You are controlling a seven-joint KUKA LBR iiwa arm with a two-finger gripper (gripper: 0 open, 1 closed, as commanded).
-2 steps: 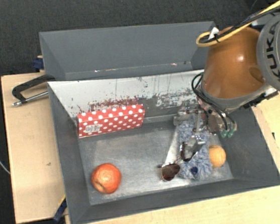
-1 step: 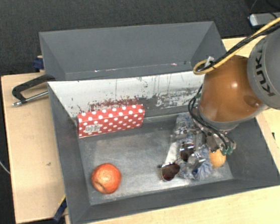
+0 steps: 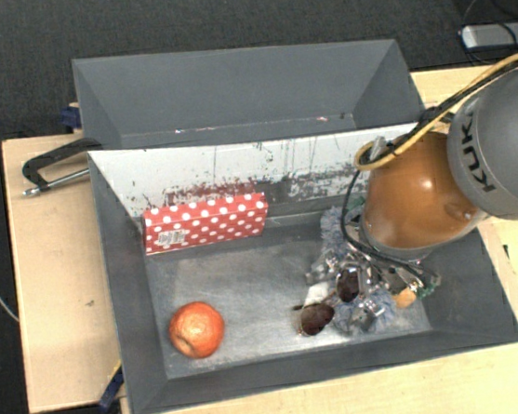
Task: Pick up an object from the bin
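Camera view, looking down into the grey bin (image 3: 129, 292), shows the arm coming in from the right of the frame. Its orange wrist cover (image 3: 408, 202) hangs over the bin's right side. Below the cover the gripper (image 3: 367, 286) sits low, right in among a heap of small things (image 3: 345, 298), which suggests the pick is meant to come from this cluster. Nearest to it is a dark maroon rounded piece (image 3: 348, 286). A second dark lump (image 3: 317, 317) lies just to the left, with a small white piece (image 3: 318, 291) above it. A little orange bit (image 3: 404, 298) shows at the heap's right edge. Cables and clutter crowd the tool, so it cannot be told whether the gripper is spread or pressed together, nor whether anything is caught in it.

The other things lie well apart on the bin's floor. A red box with white dots (image 3: 207, 222) lies along the back wall at upper left, and a round orange-red fruit (image 3: 197, 330) rests alone at lower left. Both would be easier to reach cleanly. The heap risks a grasp that catches several things or none.
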